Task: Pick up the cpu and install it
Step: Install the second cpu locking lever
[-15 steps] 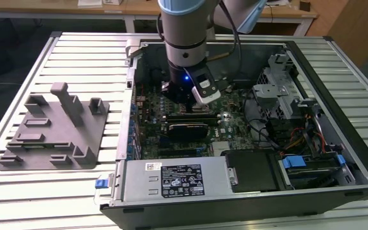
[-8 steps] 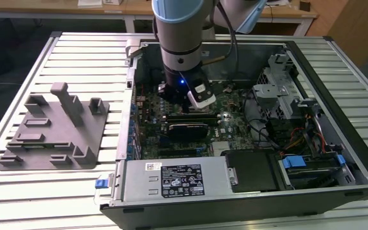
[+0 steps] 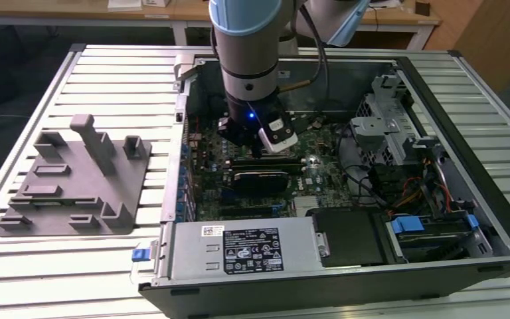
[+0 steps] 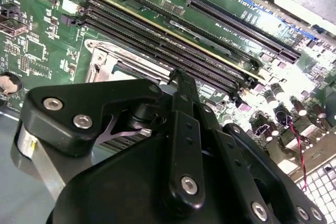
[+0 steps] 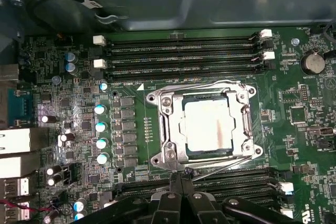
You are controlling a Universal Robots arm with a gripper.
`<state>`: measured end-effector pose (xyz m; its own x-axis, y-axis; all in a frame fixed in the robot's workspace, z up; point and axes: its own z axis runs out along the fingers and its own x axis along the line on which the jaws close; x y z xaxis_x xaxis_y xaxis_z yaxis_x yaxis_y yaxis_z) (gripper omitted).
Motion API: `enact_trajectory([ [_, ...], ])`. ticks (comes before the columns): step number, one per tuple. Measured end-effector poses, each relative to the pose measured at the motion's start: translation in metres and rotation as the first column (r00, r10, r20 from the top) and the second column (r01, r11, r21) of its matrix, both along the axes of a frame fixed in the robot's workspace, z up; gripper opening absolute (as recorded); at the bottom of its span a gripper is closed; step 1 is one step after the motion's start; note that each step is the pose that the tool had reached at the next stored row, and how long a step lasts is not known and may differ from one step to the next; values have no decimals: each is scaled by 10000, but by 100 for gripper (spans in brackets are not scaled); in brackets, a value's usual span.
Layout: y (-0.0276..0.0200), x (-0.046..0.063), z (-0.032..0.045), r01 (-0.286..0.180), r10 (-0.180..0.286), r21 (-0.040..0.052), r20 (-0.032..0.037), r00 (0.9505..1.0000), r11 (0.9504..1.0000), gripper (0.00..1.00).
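In the first wrist view the end effector (image 5: 181, 195) has its fingers pressed together, holding nothing, just beside the socket frame (image 5: 202, 125). The cpu (image 5: 209, 126) lies seated inside that frame on the motherboard (image 5: 294, 108). The arm (image 3: 248, 60) stands vertical over the frame inside the computer case (image 3: 467, 219).

I see arm (image 3: 248, 46): silver-grey tube w/ pale blue joint caps | black cable along it | wrist: black, blue LED lit, white cam module | gripper (image 5: 178, 203): matte black linkage plates, silver screw heads
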<state>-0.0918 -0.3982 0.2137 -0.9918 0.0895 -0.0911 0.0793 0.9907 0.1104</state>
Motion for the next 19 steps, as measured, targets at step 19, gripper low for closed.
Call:
enact_trajectory([
  [19,-47,-35,-92,1,-1,81,-1,10000,10000,11],
])
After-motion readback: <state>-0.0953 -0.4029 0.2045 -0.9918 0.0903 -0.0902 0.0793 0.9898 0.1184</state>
